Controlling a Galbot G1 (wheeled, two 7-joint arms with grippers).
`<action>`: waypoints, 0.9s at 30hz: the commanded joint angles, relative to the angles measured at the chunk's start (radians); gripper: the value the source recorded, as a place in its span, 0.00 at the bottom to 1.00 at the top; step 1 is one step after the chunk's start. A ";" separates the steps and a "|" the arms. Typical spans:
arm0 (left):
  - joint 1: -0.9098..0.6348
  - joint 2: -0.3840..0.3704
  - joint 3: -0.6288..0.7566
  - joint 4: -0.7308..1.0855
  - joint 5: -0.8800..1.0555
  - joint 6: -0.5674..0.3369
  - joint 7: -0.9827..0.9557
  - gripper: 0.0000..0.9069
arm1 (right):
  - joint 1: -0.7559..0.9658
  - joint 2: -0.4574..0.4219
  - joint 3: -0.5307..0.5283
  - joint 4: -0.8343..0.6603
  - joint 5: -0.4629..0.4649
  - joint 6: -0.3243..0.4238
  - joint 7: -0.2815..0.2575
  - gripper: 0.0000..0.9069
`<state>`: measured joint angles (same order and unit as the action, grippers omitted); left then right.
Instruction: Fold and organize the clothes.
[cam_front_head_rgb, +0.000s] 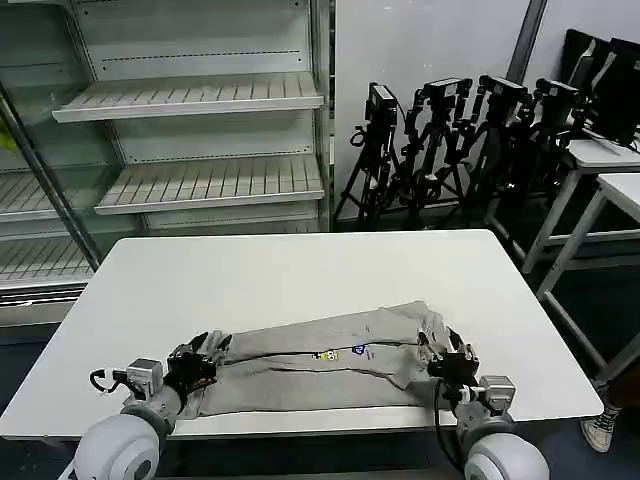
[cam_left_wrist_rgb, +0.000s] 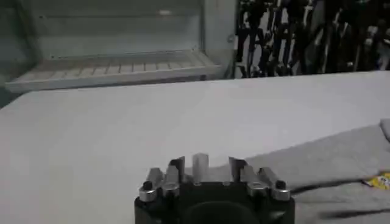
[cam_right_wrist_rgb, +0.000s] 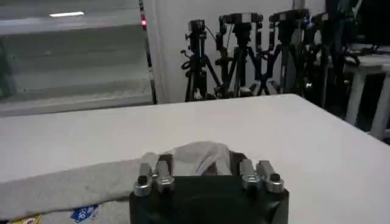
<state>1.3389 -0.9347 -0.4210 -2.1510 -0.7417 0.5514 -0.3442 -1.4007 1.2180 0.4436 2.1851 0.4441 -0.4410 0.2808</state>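
Grey T-shirt (cam_front_head_rgb: 330, 360): soft light grey fabric, folded into a long narrow band lying across the near half of the desk, running from the robot's left to its right, the right end a little farther from the near edge than the left.
Print: small multicoloured chest print (cam_front_head_rgb: 343, 353) of blue and yellow near the middle of the band, facing up; the right wrist view shows its blue part at the picture's bottom edge.
Desk (cam_front_head_rgb: 300, 270): white, rectangular; its far half is bare.
Left gripper (cam_front_head_rgb: 196, 362): low at the left end of the T-shirt, at the near left of the desk; in the left wrist view (cam_left_wrist_rgb: 204, 168) its fingers stand apart over the white desk with the grey cloth just beside them; whether they hold any fabric I cannot tell.
Right gripper (cam_front_head_rgb: 449, 360): low at the right end of the T-shirt; in the right wrist view (cam_right_wrist_rgb: 201, 163) a bunched fold of grey fabric rises between its fingers, which are clamped on it.
Shelves (cam_front_head_rgb: 190, 100): white slatted shelf unit behind the desk, on the robot's left.
Tripods (cam_front_head_rgb: 450, 140): a row of black tripods against the wall behind the desk, on the robot's right.
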 joint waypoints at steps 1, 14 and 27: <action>0.141 -0.185 -0.052 -0.032 0.034 -0.061 -0.076 1.00 | -0.161 0.020 0.077 0.128 -0.037 0.050 -0.005 1.00; 0.125 -0.301 0.000 0.036 0.058 -0.103 -0.094 0.81 | -0.199 0.054 0.061 0.136 -0.067 0.069 -0.006 1.00; 0.101 -0.311 0.000 0.051 0.015 -0.140 -0.086 0.04 | -0.206 0.092 0.025 0.134 -0.090 0.078 -0.003 1.00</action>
<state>1.4325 -1.2128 -0.4213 -2.1076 -0.7091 0.4313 -0.4270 -1.5899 1.2937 0.4740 2.3091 0.3658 -0.3694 0.2763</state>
